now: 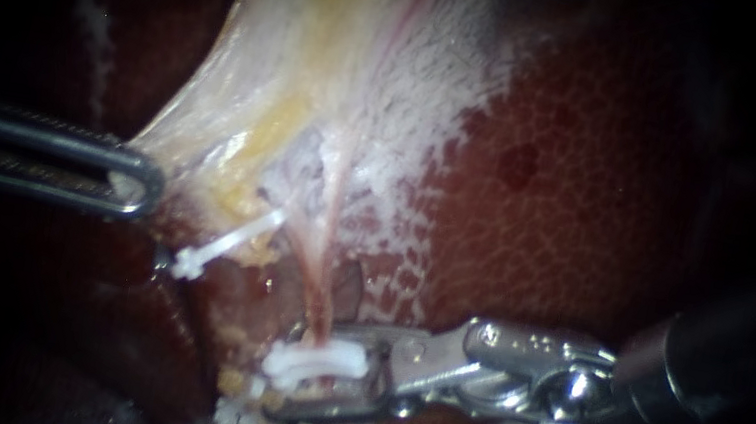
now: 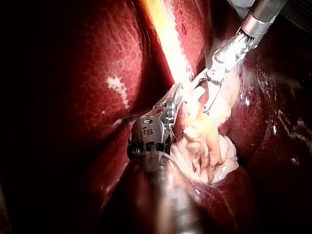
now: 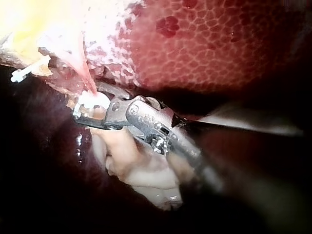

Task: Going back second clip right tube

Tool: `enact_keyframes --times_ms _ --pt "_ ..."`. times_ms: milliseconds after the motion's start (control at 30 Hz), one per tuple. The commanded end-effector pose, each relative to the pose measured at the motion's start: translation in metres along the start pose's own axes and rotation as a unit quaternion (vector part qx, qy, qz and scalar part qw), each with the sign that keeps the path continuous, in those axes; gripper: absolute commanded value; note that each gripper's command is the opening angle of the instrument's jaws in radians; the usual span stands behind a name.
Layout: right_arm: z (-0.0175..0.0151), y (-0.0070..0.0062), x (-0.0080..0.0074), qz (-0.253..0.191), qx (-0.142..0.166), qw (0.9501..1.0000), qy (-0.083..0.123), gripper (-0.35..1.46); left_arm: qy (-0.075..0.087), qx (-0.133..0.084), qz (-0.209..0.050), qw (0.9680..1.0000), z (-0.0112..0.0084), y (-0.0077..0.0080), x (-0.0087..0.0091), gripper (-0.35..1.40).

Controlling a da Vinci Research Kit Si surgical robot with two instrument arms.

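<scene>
The liver (image 1: 596,176) occupies the right half of the endoscope view as a dark red, mottled surface. A sheet of pale tissue (image 1: 324,42), yellowish and whitish, is spread from the upper centre toward the middle and is drawn to a point at the left.

The right instrument (image 1: 296,378) is seen entering from the right, with its metal wrist low over the liver edge. Its jaws are held apart, one above the other, with a clear gap between them, and nothing is clamped. The left instrument (image 1: 137,184) is seen entering from the left, well apart from the right one. Its jaws are closed on the pointed edge of the pale tissue, which is held taut. In the left wrist view the two jaws are seen lying together on that tissue.

The right tube (image 1: 321,264), a thin pink strand, runs from the pale tissue straight down into the gap between the right instrument's jaws. A curved white clip (image 1: 319,363) is seated across the tube there, between the parted jaws. A lower clip (image 1: 232,415), also white, is located just below and to the left, beside the lower jaw's tip. A slanted clip (image 1: 221,246) is located left of the tube, between it and the left instrument. What it is fastened on cannot be made out.
</scene>
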Motion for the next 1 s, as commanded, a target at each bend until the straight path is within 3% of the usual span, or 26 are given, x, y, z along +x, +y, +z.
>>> enact_keyframes --times_ms 33,433,633,1000 --pt "-0.0001 0.0001 0.0000 -0.007 0.000 1.0000 0.000 0.60 0.000 0.000 0.000 1.0000 0.0000 0.0000 0.0000 -0.35" --pt "-0.0034 0.0002 -0.0010 -0.034 -0.004 0.9994 0.002 0.60 0.000 0.000 0.000 1.0000 0.0000 0.0001 0.0001 -0.35" --pt "-0.0071 0.0003 0.0000 -0.062 -0.034 0.9975 0.010 0.60 0.000 0.000 0.001 1.0000 0.0002 0.0002 0.0002 -0.35" --pt "-0.0135 0.0006 0.0012 -0.109 -0.049 0.9927 0.011 0.60 0.000 0.000 0.001 1.0000 0.0003 0.0004 0.0003 -0.35"
